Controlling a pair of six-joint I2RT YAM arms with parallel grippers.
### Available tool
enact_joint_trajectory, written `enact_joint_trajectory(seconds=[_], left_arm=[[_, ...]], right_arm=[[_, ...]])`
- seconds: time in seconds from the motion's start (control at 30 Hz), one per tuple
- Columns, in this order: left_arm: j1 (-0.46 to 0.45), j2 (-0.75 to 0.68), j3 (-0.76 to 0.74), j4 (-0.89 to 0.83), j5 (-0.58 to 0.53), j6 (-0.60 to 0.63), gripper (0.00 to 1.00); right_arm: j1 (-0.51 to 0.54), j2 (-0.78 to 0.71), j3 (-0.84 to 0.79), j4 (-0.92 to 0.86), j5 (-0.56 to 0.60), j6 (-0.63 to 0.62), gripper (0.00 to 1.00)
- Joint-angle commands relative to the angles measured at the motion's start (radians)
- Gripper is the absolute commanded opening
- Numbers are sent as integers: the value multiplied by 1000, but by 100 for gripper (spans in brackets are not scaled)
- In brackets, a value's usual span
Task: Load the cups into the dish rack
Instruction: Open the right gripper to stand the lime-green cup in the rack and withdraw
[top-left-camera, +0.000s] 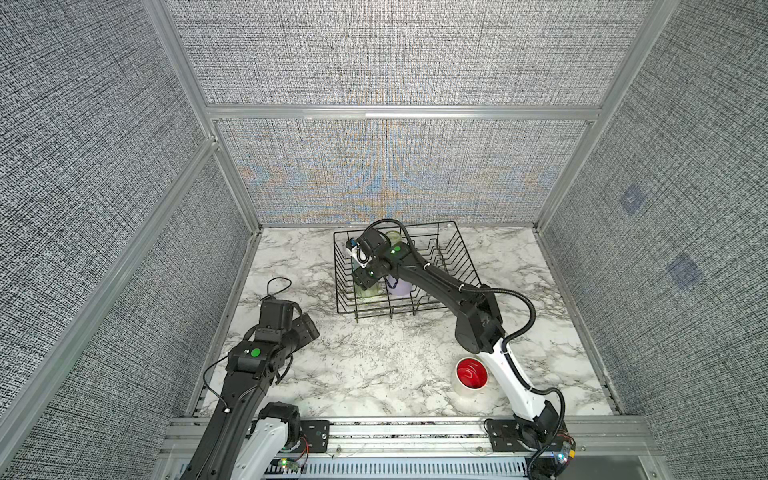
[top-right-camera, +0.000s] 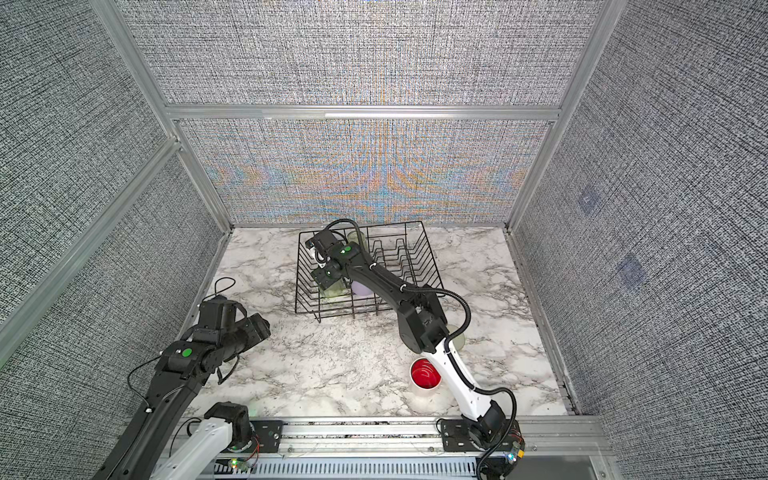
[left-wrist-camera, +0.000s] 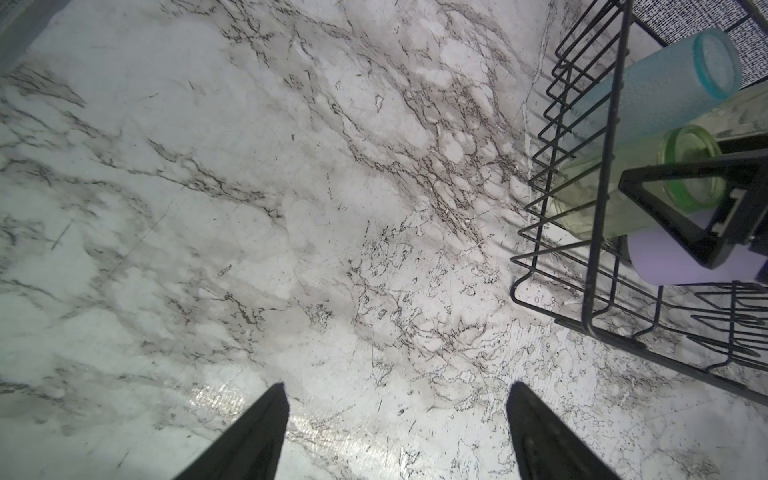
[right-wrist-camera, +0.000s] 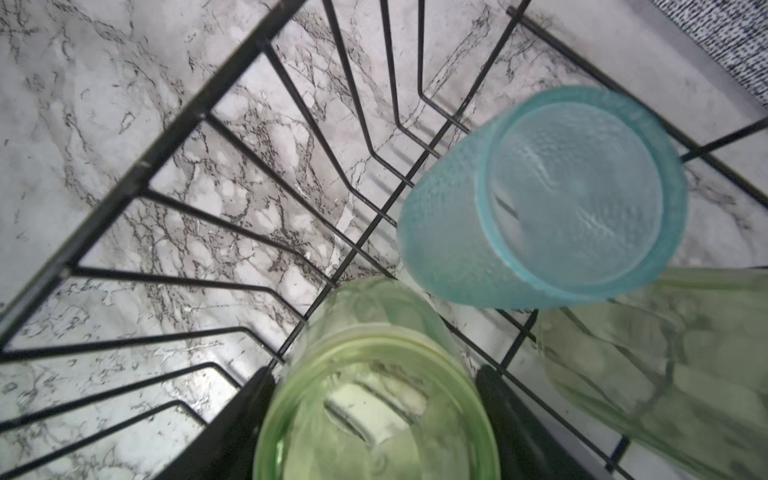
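The dish rack (top-left-camera: 457, 253) (top-right-camera: 428, 257) stands at the back of the table. My right gripper (right-wrist-camera: 374, 370) reaches down into its left end, a finger against each side of an upturned clear green cup (right-wrist-camera: 374, 415) (left-wrist-camera: 590, 195). Beside it in the rack stand a light blue cup (right-wrist-camera: 449, 232), another green cup (right-wrist-camera: 665, 374) and a lilac cup (top-left-camera: 400, 287). On the table, a white cup with red inside (top-left-camera: 471, 373) stands by the right arm, which half hides a pale yellow-green cup (top-right-camera: 459, 338). My left gripper (left-wrist-camera: 397, 384) (top-left-camera: 307, 328) hangs open over bare table.
The marble table (top-left-camera: 374, 365) is walled by grey panels on three sides, with an aluminium rail (top-left-camera: 415, 432) along the front. Upright plate-slot wires (top-left-camera: 436, 257) fill the rack's right half. The right arm stretches diagonally over the rack's front edge.
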Motion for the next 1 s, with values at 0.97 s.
enact_joint_trajectory(seconds=[0.97], left_arm=[[0, -73, 58, 62, 165, 105, 89]], right_arm=[[8, -301, -193, 59, -10, 30, 83]])
